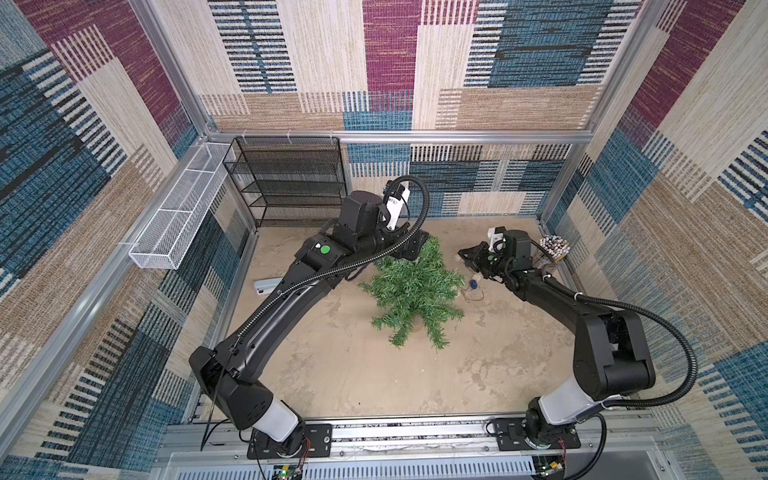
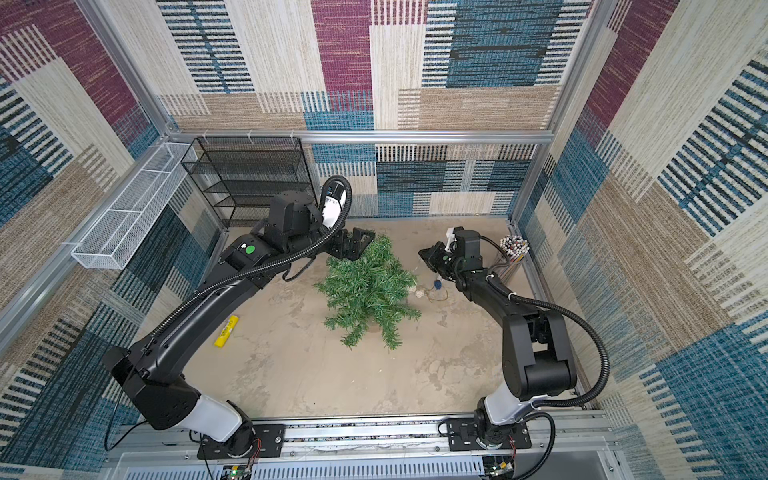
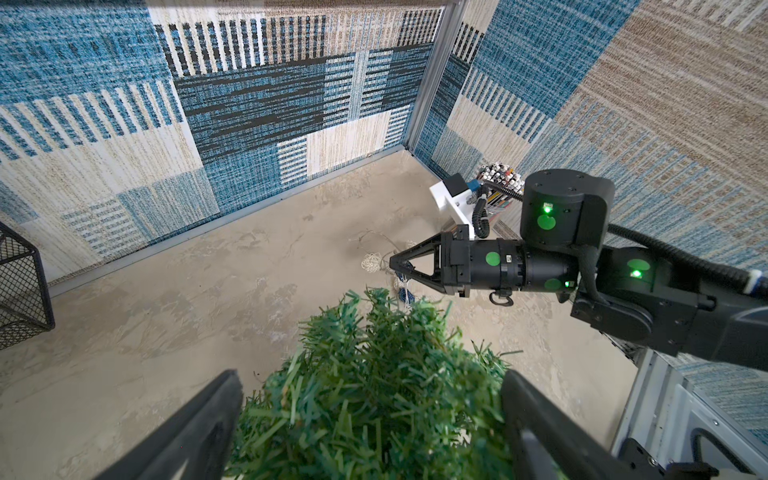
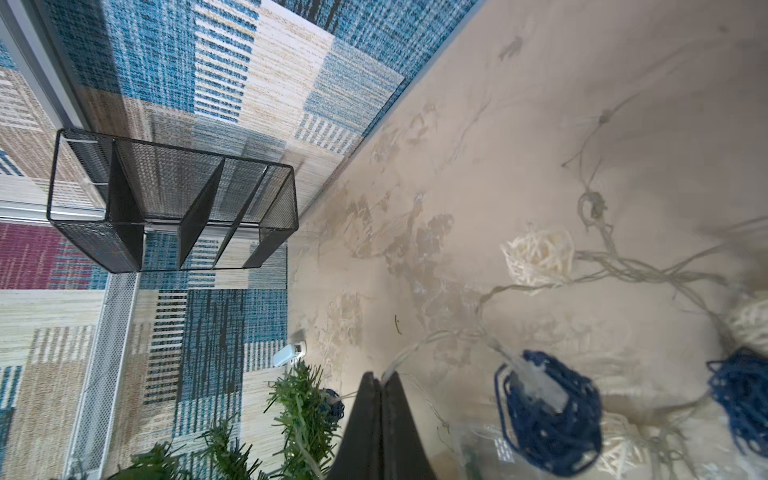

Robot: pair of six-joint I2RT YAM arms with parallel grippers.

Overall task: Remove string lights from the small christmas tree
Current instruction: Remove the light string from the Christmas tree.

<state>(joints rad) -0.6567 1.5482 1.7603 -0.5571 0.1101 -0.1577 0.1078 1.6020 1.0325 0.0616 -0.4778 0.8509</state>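
Both top views look steeply down from high above; each wrist view sits close, sharing the small christmas tree (image 3: 374, 395)

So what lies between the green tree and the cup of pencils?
In both top views, the right gripper and the string lights on the tabletop lie between the bushy green tree and the clear cup of pencils.

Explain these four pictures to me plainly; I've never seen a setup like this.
Two black robot arms stand on a tan table inside carpet-walled sides. Two pictures look down from above; the other two come from cameras on each arm's wrist. Mid-table stands a small bushy green artificial Christmas tree. Beside it lie string lights, a thin pale wire with cream wicker balls and dark blue balls. The right gripper is shut on that wire. The left gripper hangs open over the treetop, holding nothing.
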